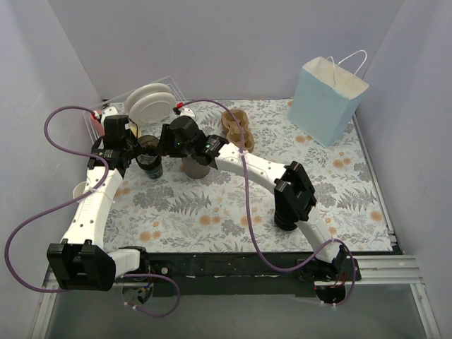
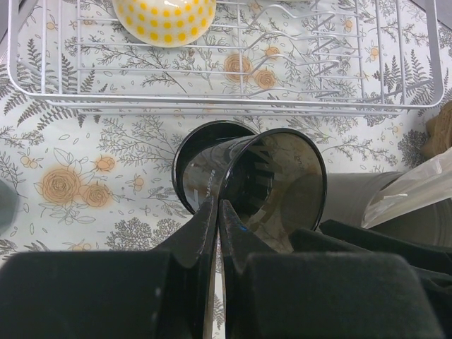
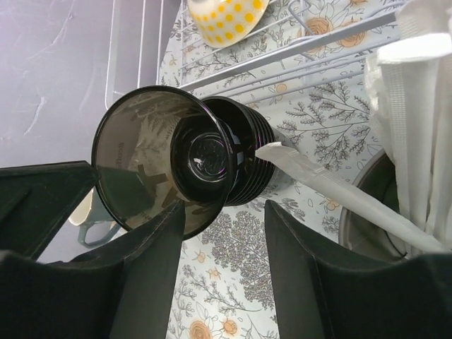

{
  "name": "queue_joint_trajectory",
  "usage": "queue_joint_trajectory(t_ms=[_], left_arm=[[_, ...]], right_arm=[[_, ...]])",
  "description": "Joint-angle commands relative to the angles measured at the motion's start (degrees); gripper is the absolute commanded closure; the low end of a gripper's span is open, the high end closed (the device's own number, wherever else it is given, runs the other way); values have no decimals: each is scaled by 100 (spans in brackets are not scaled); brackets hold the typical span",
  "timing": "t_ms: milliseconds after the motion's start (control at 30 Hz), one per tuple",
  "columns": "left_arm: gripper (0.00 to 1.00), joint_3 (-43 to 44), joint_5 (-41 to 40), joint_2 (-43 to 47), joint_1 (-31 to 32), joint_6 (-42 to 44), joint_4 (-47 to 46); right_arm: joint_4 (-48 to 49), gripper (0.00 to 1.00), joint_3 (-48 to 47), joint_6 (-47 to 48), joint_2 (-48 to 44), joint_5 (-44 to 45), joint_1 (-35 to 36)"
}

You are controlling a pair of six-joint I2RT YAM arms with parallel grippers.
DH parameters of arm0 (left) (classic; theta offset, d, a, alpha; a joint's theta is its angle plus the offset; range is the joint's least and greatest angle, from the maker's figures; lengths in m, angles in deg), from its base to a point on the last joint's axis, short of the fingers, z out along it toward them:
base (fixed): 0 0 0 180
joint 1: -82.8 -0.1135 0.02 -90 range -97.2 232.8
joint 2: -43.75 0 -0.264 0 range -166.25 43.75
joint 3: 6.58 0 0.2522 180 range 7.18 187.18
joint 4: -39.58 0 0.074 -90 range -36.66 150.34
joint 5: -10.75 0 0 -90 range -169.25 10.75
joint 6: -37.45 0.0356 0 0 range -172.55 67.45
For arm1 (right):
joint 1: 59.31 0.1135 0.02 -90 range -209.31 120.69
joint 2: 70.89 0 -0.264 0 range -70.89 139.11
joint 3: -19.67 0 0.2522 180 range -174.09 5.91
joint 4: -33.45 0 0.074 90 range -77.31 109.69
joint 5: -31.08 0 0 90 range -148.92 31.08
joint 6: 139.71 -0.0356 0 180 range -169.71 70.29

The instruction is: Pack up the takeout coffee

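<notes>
We are looking at a fern-printed worktop [image 1: 212, 205]. A pale blue paper bag [image 1: 326, 102] is standing upright at its far right corner, and a wire dish rack [image 2: 332, 78] holding white plates [image 1: 150, 102] is sitting at the far left. Both arms are pointing toward the far left.

The right tool [image 3: 226, 208] is hanging with its fingers half open, gripping nothing. It is just beside a grey container [image 1: 196, 168] that is holding white napkins [image 3: 417, 106] and a paper-wrapped straw [image 3: 318, 187]. A brown pulp carrier [image 1: 237, 126] is lying behind the container.

The left tool [image 2: 217, 208] is pinching the wall of a lidless black cup [image 2: 282, 176], its fingers nearly together. The cup is tilting, with its base at the nested cup stack [image 3: 254, 162]. A yellow-dotted bowl [image 2: 164, 18] is resting in the rack.

We are not managing to pick out the lidded takeout coffee in any view.
</notes>
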Motion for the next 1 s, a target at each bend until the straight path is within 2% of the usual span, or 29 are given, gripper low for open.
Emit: queue_joint_trajectory(t_ms=[0, 200, 867, 967], left_arm=[[100, -47, 65, 213, -26, 73, -109], [100, -65, 101, 213, -17, 64, -127], [100, -91, 206, 213, -26, -15, -162], [100, -109, 198, 230, -17, -15, -162]], right_arm=[[40, 44, -516, -205, 158, 102, 34], [198, 55, -561, -153, 194, 50, 34], [-356, 57, -956, -486, 493, 314, 34], [-216, 63, -869, -495, 484, 261, 34]])
